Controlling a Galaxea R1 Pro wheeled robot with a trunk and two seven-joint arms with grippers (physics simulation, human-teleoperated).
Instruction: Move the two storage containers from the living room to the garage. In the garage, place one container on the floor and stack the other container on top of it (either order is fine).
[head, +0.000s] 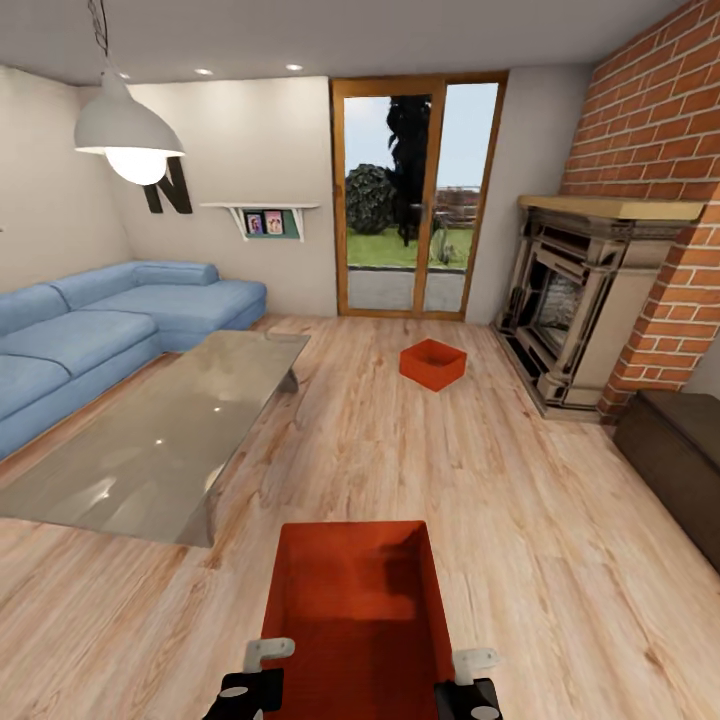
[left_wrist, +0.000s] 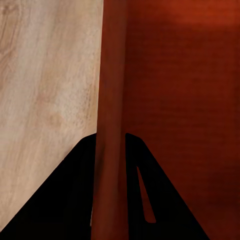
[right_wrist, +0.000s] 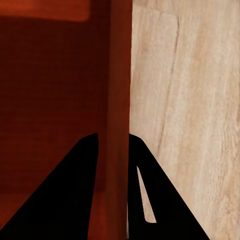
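Matt bins, wood floor, glossy glass, rough brick
Both orange-red bins (head: 352, 610) (head: 432, 363) look smooth, matt plastic; floor (head: 480, 480) is light grained wood; table (head: 175, 430) glossy glass; sofa (head: 90, 335) soft blue cloth; fireplace wall (head: 660, 130) rough red brick

You have 1 orange-red storage container (head: 350, 610) close in front of you, upright, open-topped, its side walls pinched between gripper fingers. The 2nd container (head: 432, 363) sits upright on the light wood-plank floor (head: 420, 460) near the fireplace.
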